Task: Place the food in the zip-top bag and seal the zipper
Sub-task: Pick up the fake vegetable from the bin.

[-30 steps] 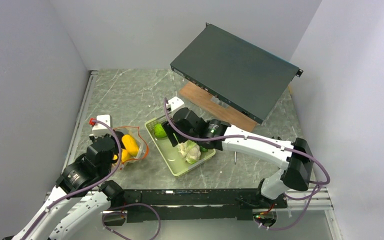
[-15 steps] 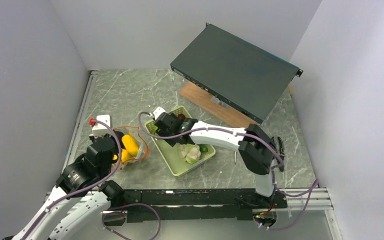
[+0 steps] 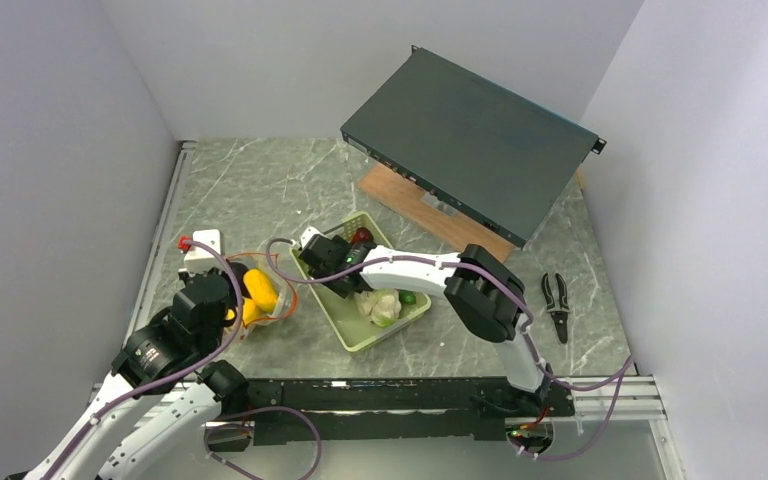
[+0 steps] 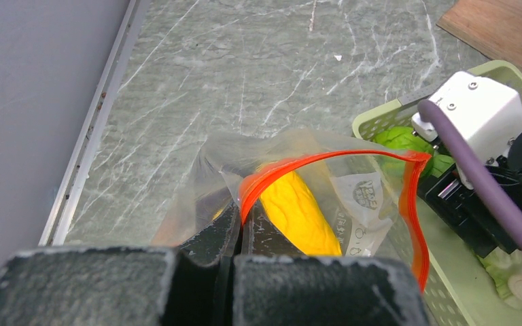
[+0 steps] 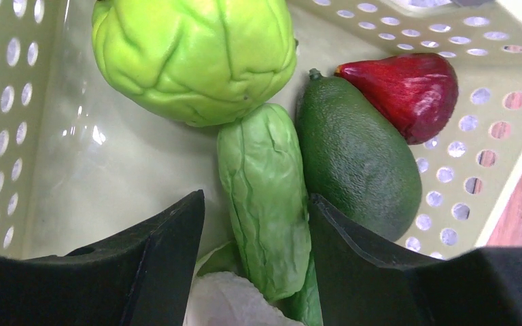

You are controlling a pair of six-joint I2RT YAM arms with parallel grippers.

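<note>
My left gripper (image 4: 241, 227) is shut on the rim of the clear zip-top bag (image 4: 374, 204), pinching its red-orange zipper (image 4: 326, 158). The mouth gapes open towards the basket. Yellow corn (image 4: 299, 210) lies inside the bag (image 3: 265, 290). My right gripper (image 5: 255, 198) is down in the pale green basket (image 5: 13, 136), open. Its fingers straddle the light green cucumber (image 5: 265, 204): the right finger touches it and the left stands a little apart. The green pepper (image 5: 194, 58), a dark green avocado-shaped piece (image 5: 357, 159) and a dark red eggplant (image 5: 404, 85) lie around it. White cauliflower (image 3: 380, 305) lies nearer.
A black rack unit (image 3: 470, 145) rests tilted on a wooden board (image 3: 410, 205) at the back right. Pliers (image 3: 557, 300) lie on the marble right of the basket (image 3: 360, 338). White walls close in on three sides. A red plug (image 3: 183, 242) sits on the left wrist.
The right arm has lowered its gripper over the cucumber, its jaws narrowing slightly. The pliers are now uncovered. The left gripper and bag have not moved.
</note>
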